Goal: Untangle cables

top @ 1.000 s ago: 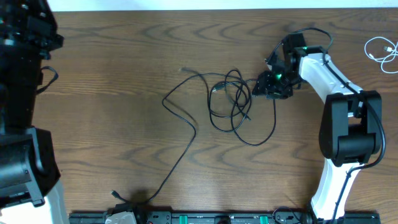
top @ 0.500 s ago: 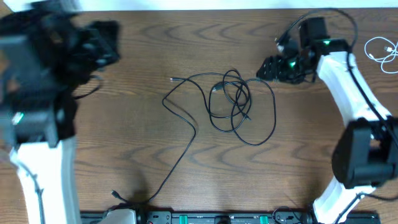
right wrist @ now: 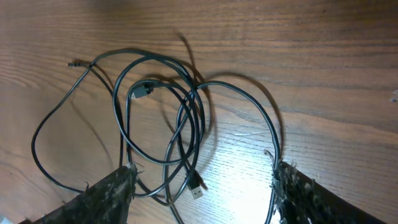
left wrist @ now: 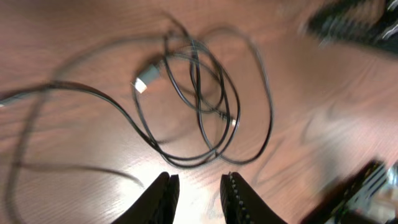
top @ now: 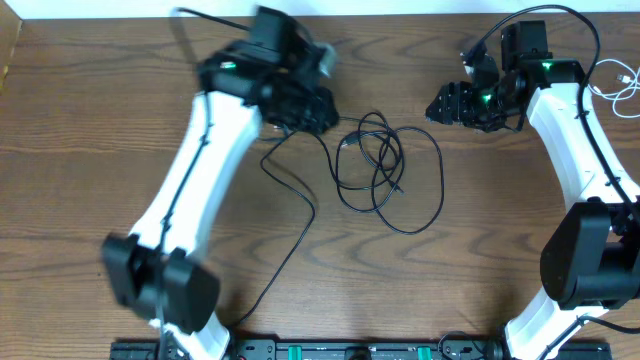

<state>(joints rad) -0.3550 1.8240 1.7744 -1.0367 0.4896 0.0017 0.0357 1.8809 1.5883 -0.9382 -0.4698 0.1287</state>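
Left gripper (left wrist: pixel 198 186): fingers a narrow gap apart, holding nothing, hovering just upper-left of the loops. A blind pinch here could catch two strands at once.
Black cables (top: pixel 380 170): loose crossed loops in the middle, with a long tail (top: pixel 290 250) trailing toward the front. Pulling the tail might cinch the crossings tighter.
Right gripper (right wrist: pixel 202 186): spread wide and empty, over the loops' right side. Opposing pulls could drag the whole bundle.
White cable (top: pixel 612 82): far right, well apart.

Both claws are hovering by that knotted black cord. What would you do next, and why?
Probably lower the left gripper onto the light plug end: it hangs slightly open and empty near the black cable tangle, and the right gripper is open too.
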